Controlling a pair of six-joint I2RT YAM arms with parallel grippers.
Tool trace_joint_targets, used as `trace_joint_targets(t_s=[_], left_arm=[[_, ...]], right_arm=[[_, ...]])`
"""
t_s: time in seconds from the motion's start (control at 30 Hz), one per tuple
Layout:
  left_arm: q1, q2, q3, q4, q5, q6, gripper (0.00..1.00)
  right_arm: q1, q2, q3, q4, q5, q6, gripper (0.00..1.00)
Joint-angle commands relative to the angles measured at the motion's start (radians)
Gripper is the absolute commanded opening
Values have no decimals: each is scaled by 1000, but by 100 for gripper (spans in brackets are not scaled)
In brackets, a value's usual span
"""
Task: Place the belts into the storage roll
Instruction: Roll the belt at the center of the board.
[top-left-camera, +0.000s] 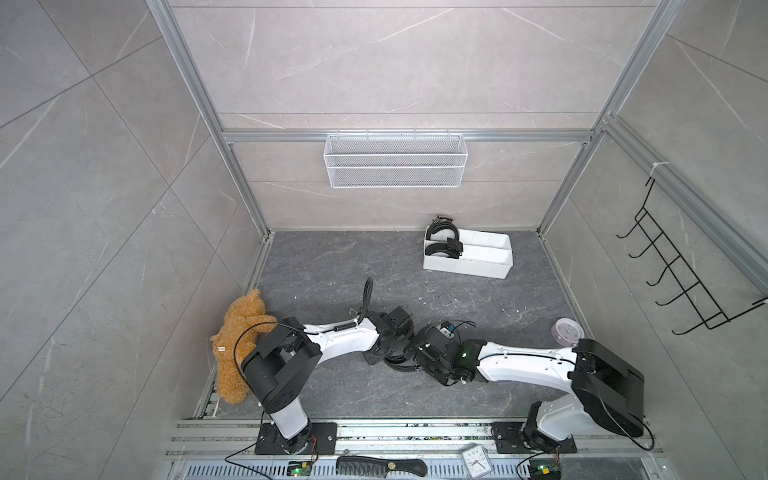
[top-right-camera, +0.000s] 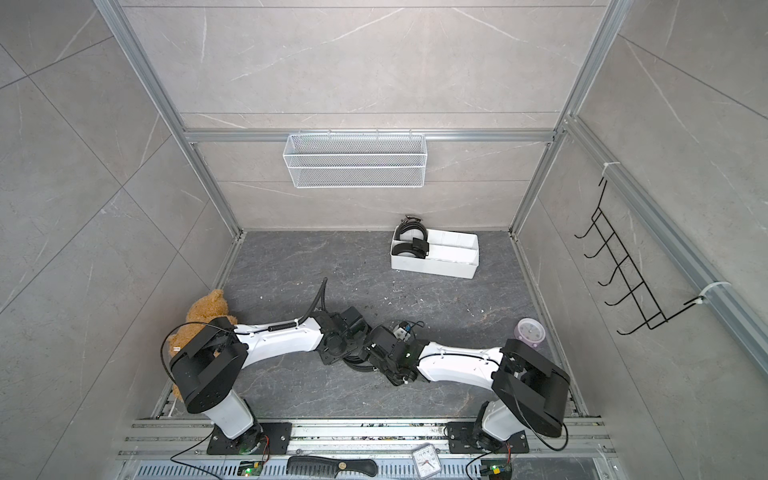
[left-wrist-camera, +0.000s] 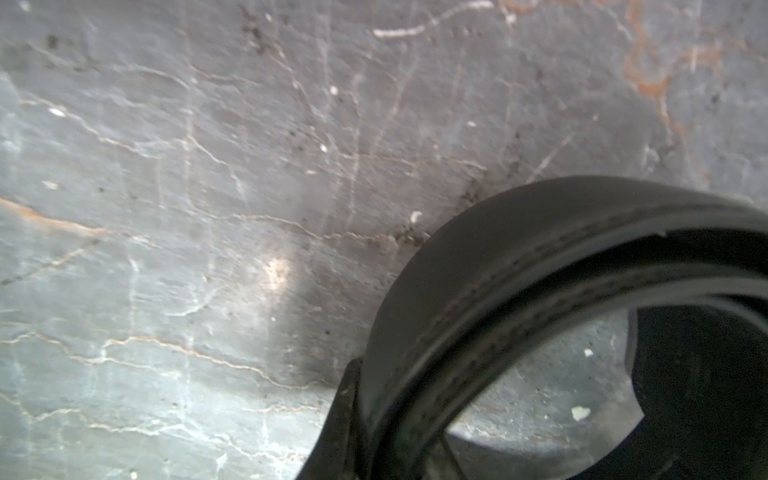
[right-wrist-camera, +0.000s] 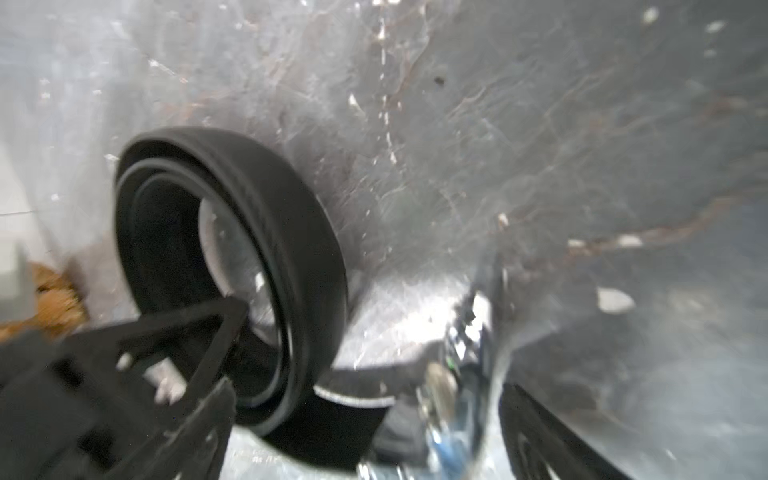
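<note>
The loose belt (right-wrist-camera: 299, 232) is a black strap wound into a coil of a few turns, with a matt outer face and a worn, speckled edge. It lies flat on the dark marbled bench (top-left-camera: 332, 266), near the front middle between the two wrists. The hole of the coil faces upward and the bench shows through it. One strap end leaves the coil low along the bench. Where it ends is blurred, and I cannot make out its buckle. In both top views the wrists cover almost all of this belt. As it is coiled, it shows no clear long axis.

The left fingers (left-wrist-camera: 347, 415) are nearly closed and appear to pinch the wall of the coil. One finger shows outside that wall, and the tip of the other inside the coil. The right fingers (right-wrist-camera: 187, 345) stand wide apart and hold nothing. One tip is at the mouth of the coil, but I cannot tell if it touches.

Well apart, at the back right of the bench, lies the white storage roll (top-left-camera: 465, 269), with its long side running left to right. The rear belt (top-left-camera: 444, 230) and the front belt (top-left-camera: 438, 250), both coiled, sit in its two left compartments. A brown plush bear (top-left-camera: 239, 332) lies at the left edge of the bench.
</note>
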Motion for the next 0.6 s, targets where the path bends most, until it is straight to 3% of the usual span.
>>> trace_joint_targets(t_s=[0.0,0.2,0.57], left_arm=[[-40,22,-16,-3,72,19,0],[-90,3,-51,7,80,9,0],[-96,-40,-22,27,74,82,0]], right_arm=[[-23,50,1,-6,-43,32,99],[-58,85,7,-13,-98,35,90],[-64,137,5,-87,-189,-12,27]])
